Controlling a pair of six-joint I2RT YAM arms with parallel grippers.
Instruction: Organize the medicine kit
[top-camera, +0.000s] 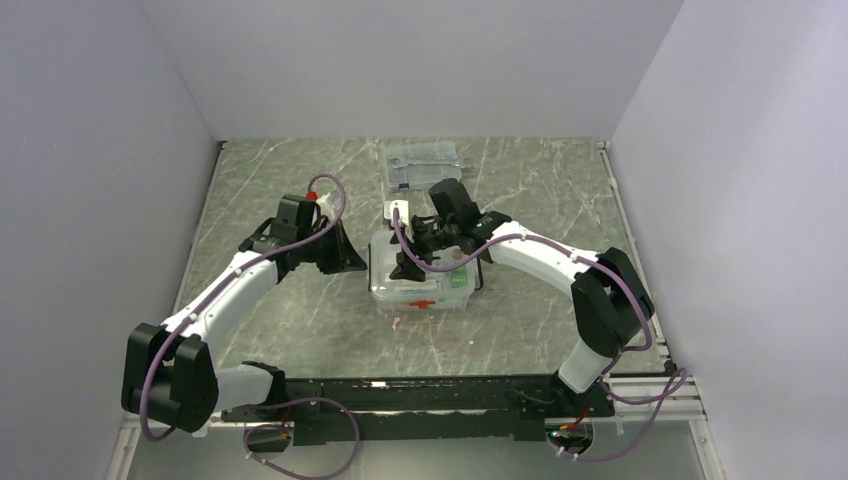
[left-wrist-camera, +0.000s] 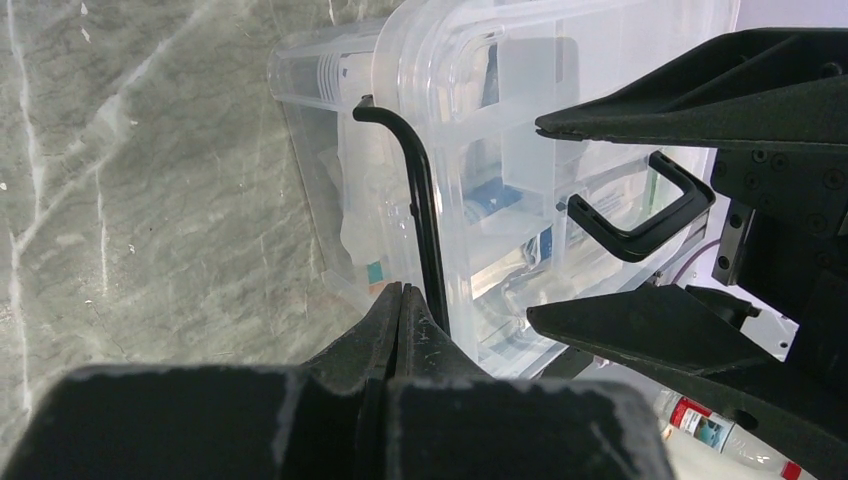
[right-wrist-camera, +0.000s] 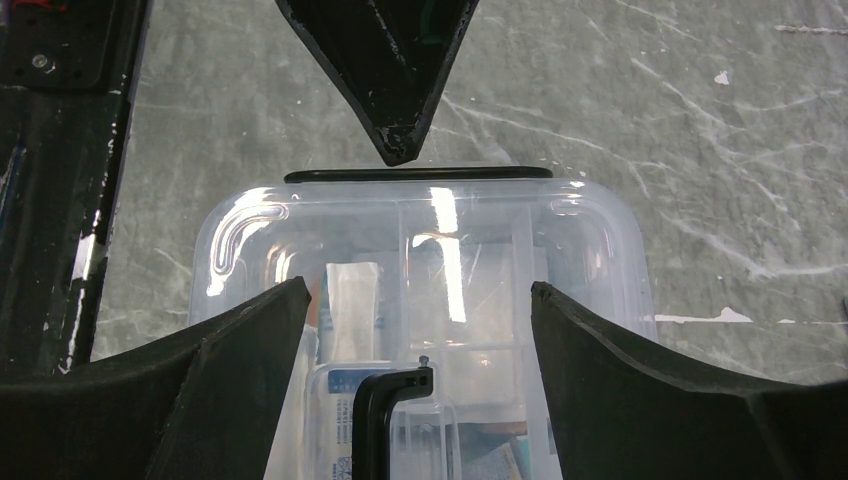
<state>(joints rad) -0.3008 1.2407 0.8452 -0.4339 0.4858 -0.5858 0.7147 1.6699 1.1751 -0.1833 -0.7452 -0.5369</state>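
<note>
- The medicine kit (top-camera: 420, 290) sits in the middle of the desk (top-camera: 300, 330), with its clear lid (right-wrist-camera: 560, 240) on.
- My left hand (left-wrist-camera: 402, 300) is pressed together, its tips against the black side clasp (left-wrist-camera: 420, 200).
- My right hand (right-wrist-camera: 418, 288) hangs spread over the lid handle (right-wrist-camera: 385, 405), holding nothing.
- I judge the step to be working that clasp. The next move needs a steady push on it without shifting the box.

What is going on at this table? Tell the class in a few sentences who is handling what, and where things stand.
Two robot arms are working on the medicine kit, a clear box with its lid apparently on. The right gripper hangs open over the lid, with a finger on each side of the black handle but not gripping it. The left gripper is shut, and its tip seems to touch the black clip on the box's side. A flatter clear case lies beyond, untouched.
</note>
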